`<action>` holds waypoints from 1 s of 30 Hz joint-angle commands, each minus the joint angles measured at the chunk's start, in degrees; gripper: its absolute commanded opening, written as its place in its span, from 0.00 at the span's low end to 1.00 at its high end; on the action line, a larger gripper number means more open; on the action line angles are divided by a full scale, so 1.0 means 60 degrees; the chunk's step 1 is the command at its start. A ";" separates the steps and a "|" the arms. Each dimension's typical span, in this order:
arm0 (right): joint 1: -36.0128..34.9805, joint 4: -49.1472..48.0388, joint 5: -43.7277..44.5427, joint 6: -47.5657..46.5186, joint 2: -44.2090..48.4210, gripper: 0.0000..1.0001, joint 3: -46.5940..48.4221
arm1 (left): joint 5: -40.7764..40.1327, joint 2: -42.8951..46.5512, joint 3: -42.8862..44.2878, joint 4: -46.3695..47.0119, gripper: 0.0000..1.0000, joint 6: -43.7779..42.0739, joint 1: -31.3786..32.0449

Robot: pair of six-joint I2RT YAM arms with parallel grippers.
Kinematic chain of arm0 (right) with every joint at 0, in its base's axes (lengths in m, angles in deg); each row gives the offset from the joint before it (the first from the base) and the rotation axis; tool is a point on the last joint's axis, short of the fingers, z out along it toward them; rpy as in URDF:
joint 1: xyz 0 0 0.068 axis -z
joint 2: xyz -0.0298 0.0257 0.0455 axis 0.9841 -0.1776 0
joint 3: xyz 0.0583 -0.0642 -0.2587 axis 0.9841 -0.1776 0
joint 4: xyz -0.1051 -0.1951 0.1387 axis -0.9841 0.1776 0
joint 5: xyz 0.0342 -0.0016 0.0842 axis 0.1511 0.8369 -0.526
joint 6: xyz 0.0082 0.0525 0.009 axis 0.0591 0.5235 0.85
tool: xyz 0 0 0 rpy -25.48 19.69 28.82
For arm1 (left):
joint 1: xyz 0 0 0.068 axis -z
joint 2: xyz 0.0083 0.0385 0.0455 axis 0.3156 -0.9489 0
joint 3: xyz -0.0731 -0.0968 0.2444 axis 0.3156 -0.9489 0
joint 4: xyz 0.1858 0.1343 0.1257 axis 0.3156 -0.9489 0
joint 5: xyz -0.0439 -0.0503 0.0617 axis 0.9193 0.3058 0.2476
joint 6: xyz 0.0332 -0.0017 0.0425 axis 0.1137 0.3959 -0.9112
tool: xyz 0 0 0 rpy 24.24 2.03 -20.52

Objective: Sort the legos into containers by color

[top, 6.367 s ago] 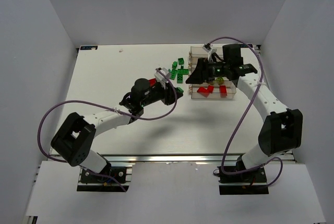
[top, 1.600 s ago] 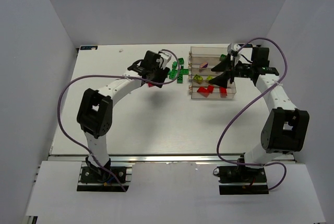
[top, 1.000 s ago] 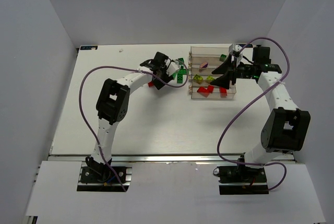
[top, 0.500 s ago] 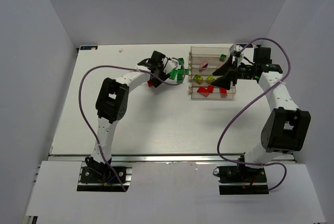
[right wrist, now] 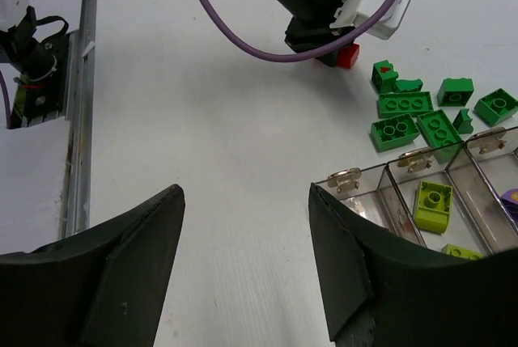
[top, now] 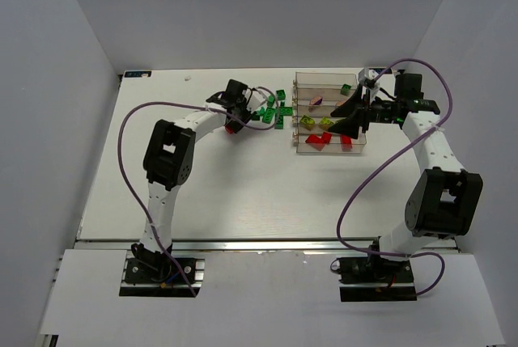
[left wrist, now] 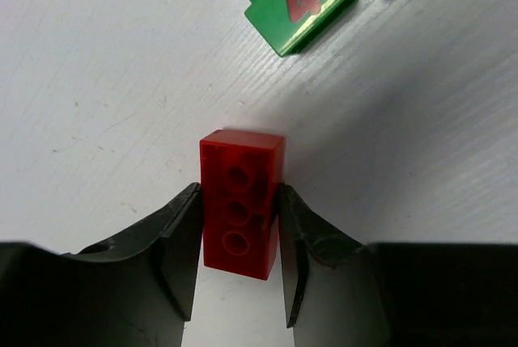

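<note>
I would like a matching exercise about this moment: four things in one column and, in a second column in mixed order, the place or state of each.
Column one
1. red brick
2. green brick with a red 4
3. yellow-green brick
4. right gripper

Column two
A. open, holding nothing
B. inside a clear bin
C. clamped by the left gripper
D. lying free on the table

Pairs: 1-C, 2-D, 3-B, 4-A

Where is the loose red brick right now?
In the left wrist view, the red brick lies on the table, pinched between the fingers of the left end effector, just below a green brick marked 4.
</note>
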 commanded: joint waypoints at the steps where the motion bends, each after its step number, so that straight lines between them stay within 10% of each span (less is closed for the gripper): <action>1: 0.0064 -0.0018 -0.0365 0.0055 0.0420 0.68 -0.0034 | 0.0972 0.0667 -0.0693 -0.0090 0.11 0.0742 -0.0086; 15: 0.0268 -0.2505 0.0060 0.2908 0.0831 0.51 -0.0195 | 0.3847 0.4476 -0.4620 0.5358 0.03 0.4417 0.1538; 23: 0.0810 -0.3929 -0.0086 0.4566 0.0992 0.22 -0.0371 | 0.4023 0.3133 -0.3817 0.7336 0.03 0.5196 0.2945; 30: 0.1148 -0.3579 -0.0335 0.4437 0.1153 0.16 -0.0502 | 0.3790 0.1404 -0.1885 0.7764 0.01 0.5255 0.3151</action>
